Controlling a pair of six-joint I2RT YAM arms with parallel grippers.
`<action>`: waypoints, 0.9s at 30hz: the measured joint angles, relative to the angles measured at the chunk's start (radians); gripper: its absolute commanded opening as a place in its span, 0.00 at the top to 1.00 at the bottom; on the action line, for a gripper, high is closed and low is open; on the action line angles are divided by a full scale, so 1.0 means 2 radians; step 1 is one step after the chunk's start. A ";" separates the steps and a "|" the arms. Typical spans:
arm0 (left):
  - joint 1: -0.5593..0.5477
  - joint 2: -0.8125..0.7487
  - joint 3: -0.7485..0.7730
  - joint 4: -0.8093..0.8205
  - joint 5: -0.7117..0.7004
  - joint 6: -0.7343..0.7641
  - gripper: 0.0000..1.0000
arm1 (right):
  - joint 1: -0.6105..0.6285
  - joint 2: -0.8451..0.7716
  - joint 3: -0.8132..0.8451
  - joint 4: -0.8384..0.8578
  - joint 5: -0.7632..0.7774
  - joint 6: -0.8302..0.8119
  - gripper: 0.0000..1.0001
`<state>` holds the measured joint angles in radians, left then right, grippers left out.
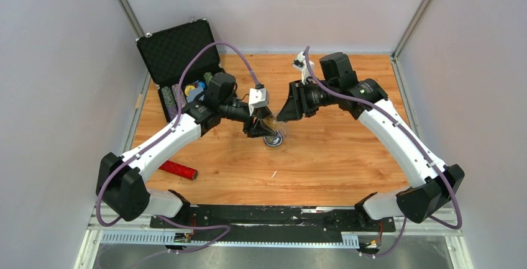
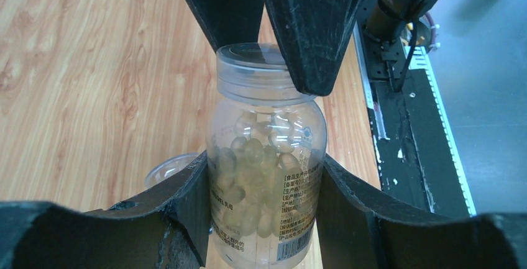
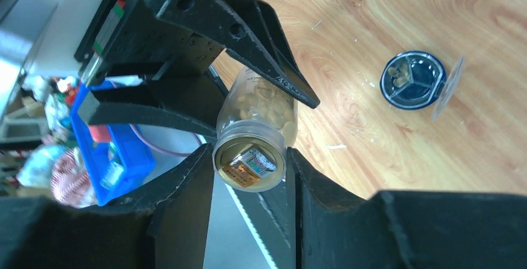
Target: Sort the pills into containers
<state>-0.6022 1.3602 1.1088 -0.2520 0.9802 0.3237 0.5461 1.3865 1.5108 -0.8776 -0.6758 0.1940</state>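
The left gripper pinches the bottle; the right gripper pinches its cap. The dish sits just beneath, at the table centre. Twist the cap about the bottle axis, keeping the left grip firm so no pills spill.

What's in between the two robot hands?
A clear pill bottle. The left hand grips its body and the right hand clasps its cap. Both wrist views show it.
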 measured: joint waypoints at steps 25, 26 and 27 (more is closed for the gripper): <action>-0.002 0.000 0.000 0.012 -0.036 0.010 1.00 | -0.041 -0.007 0.014 0.015 0.013 0.123 0.08; -0.002 0.000 0.000 0.012 -0.033 0.010 1.00 | -0.041 -0.007 0.014 0.007 0.005 0.094 0.08; -0.002 0.000 0.000 0.012 -0.027 0.010 1.00 | -0.041 -0.008 0.014 0.001 0.000 0.072 0.07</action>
<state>-0.6071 1.3598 1.1088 -0.2276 0.9264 0.3443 0.4644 1.3708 1.5391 -0.8761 -0.6762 0.3378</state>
